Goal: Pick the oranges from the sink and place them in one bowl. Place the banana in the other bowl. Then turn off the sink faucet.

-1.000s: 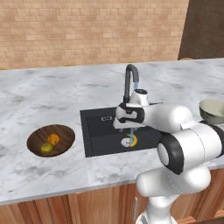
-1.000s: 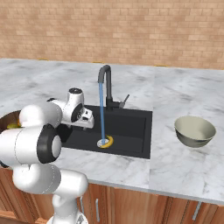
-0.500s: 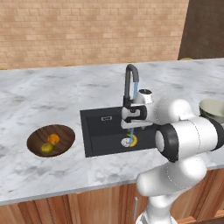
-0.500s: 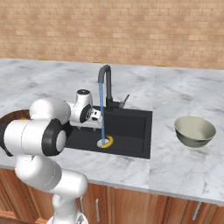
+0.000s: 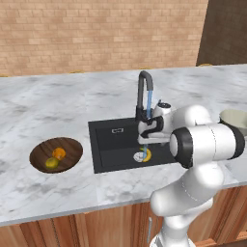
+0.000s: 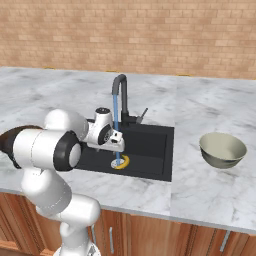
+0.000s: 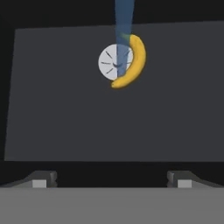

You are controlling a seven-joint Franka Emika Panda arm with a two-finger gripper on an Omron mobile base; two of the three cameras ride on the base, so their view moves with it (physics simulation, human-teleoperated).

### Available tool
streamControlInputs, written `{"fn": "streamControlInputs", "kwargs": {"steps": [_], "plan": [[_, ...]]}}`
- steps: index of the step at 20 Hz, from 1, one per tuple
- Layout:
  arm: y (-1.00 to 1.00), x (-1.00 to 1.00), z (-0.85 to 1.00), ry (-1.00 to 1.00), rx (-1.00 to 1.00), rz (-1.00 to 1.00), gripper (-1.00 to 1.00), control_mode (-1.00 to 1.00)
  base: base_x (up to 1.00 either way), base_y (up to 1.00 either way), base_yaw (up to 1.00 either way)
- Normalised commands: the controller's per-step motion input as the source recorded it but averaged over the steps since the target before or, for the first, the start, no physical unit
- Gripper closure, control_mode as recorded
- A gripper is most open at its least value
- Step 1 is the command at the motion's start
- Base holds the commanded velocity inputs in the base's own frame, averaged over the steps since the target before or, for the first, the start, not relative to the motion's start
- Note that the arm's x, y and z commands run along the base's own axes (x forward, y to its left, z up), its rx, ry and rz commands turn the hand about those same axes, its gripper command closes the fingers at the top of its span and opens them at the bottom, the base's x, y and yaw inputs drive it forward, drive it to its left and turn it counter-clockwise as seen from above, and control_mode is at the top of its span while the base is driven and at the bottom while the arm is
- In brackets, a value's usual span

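Above the banana, gripper wide open, empty

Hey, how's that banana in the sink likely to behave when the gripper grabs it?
The banana sits under running water, so it is probably slippery. Its curved shape may pivot between the fingers. It lies flat by the drain, unlikely to roll.

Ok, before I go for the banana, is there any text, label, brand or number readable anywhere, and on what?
No readable text anywhere.
Sink: a small pale mark on the back wall, too small to read.
Banana, faucet, wooden bowl, grey-beige bowl, marble counter and brick wall: no lettering.
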Motion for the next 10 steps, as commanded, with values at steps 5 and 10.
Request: {"fn": "streamControlInputs", "kwargs": {"steps": [5, 10], "plan": [[-0.10, 0.15, -0.23, 0.00, 0.00, -0.15, -1.00, -1.00, 0.00, 0.00, 0.00], [-0.02, 0.26, -0.17, -0.04, 0.01, -0.08, -1.00, -1.00, 0.00, 0.00, 0.00]]}}
